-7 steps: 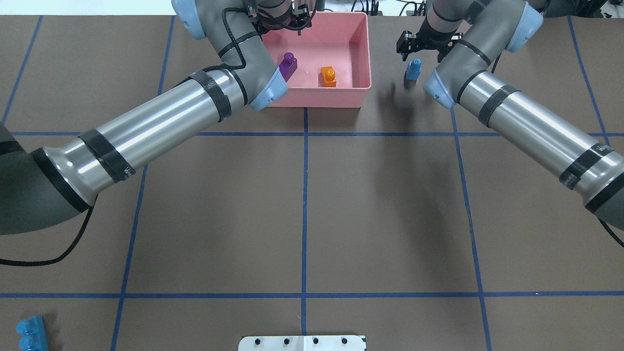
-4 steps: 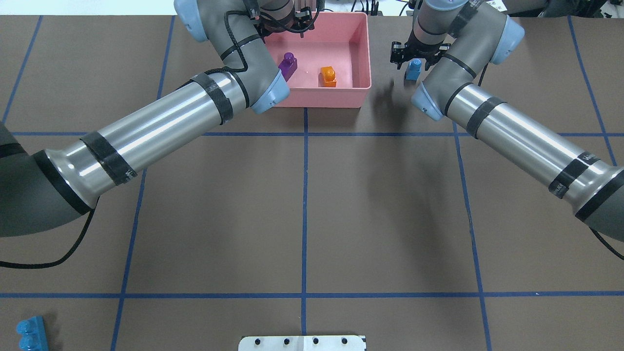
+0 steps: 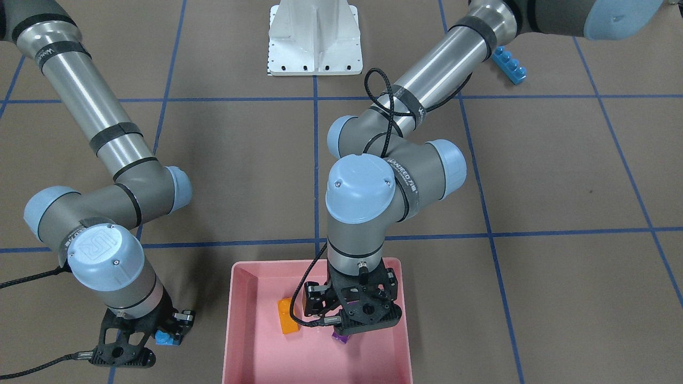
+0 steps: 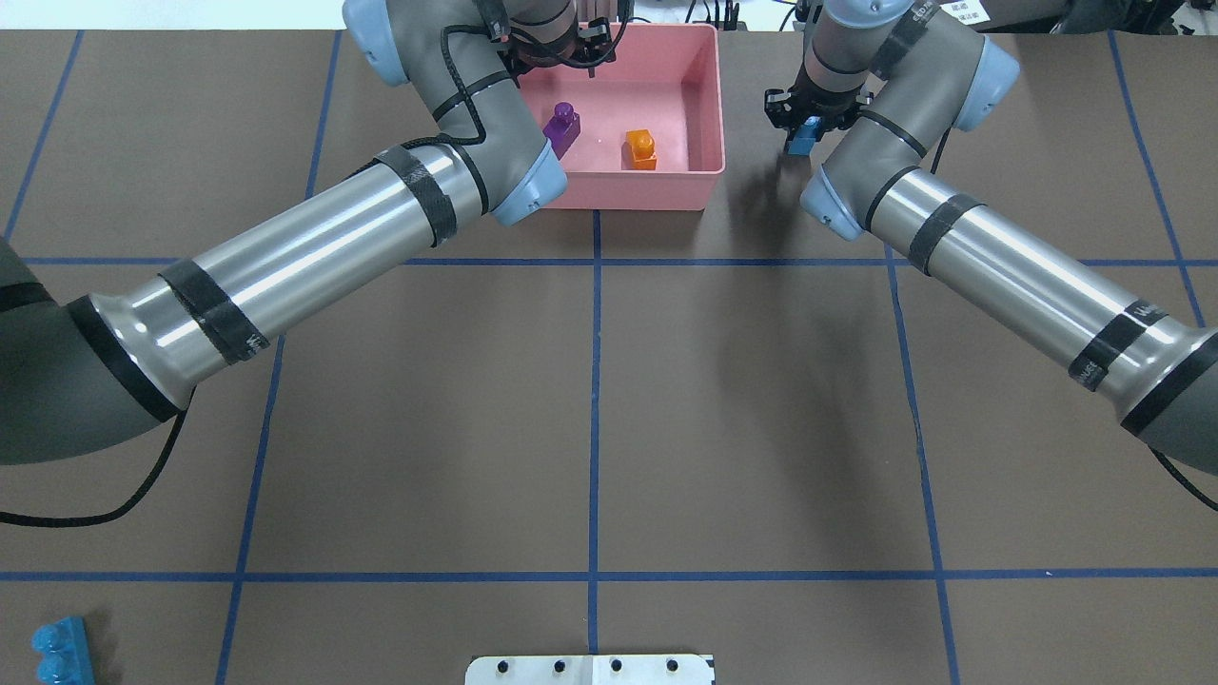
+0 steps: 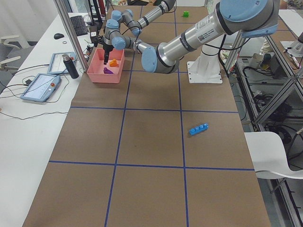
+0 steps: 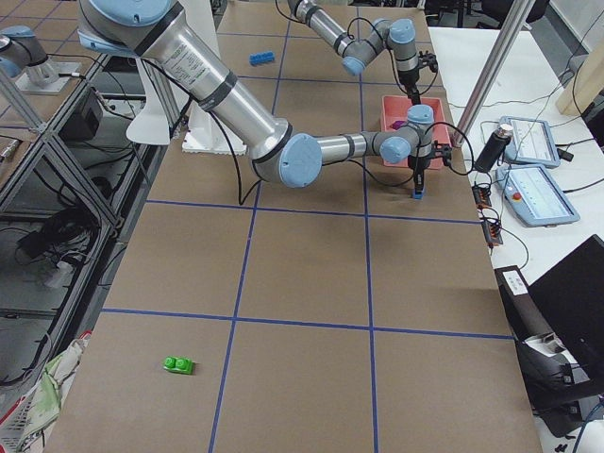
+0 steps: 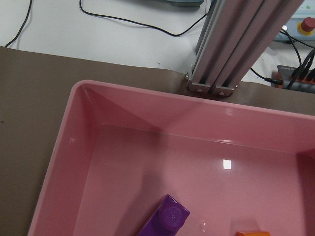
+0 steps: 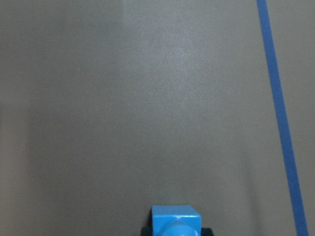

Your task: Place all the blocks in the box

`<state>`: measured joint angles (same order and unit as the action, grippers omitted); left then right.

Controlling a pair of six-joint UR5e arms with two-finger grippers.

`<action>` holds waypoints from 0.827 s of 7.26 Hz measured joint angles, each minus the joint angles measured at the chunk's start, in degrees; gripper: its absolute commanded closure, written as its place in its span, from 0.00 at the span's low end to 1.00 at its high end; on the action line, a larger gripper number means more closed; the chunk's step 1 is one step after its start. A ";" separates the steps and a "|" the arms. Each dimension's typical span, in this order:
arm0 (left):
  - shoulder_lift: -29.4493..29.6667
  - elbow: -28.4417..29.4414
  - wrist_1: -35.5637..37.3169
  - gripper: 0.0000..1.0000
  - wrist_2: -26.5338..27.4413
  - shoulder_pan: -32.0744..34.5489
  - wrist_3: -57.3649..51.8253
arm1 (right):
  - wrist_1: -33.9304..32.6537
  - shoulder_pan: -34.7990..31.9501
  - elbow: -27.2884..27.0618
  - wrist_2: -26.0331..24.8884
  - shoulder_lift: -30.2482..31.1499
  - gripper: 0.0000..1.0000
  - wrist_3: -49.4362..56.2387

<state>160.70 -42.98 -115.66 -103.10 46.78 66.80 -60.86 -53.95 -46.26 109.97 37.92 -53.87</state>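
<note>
The right gripper [image 4: 807, 126] is standing low over the tiny blue block [image 8: 175, 219], which is resting on the brown table at 3 o'clock of the pink box [image 4: 647, 193], just beside its wall. In the right wrist view the jaws are pressing flush against both sides of the block, so the tool looks clamped on it. The block does not appear to be lifted off the table. This grip from straight above suits a brick this small, since it is leaving the studded top free and the arm can rise vertically.

The left gripper [image 3: 352, 325] is hanging over the box's interior. Its fingers are wide apart. Its wrist camera is showing no block in them.

The purple block [image 4: 562, 127] is lying on its side inside the box, and the orange block [image 4: 640, 150] is sitting at its 4 o'clock, nearer the right wall. The long blue block [image 4: 57, 652] is lying far off at 7 o'clock of the table, and the green block [image 6: 176, 364] is well apart at the table's opposite end.

The box's right wall is standing between the tiny blue block and the interior, so the block probably needs lifting over it. The left arm's wrist is also crowding part of the box.
</note>
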 measured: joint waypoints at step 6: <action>-11.05 -14.24 0.79 0.00 -12.96 5.25 -12.23 | 2.09 -4.96 0.03 0.90 -9.54 1.00 -11.24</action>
<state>149.64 -57.22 -114.87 -116.05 52.03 54.57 -58.78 -58.91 -46.23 110.87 28.38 -65.11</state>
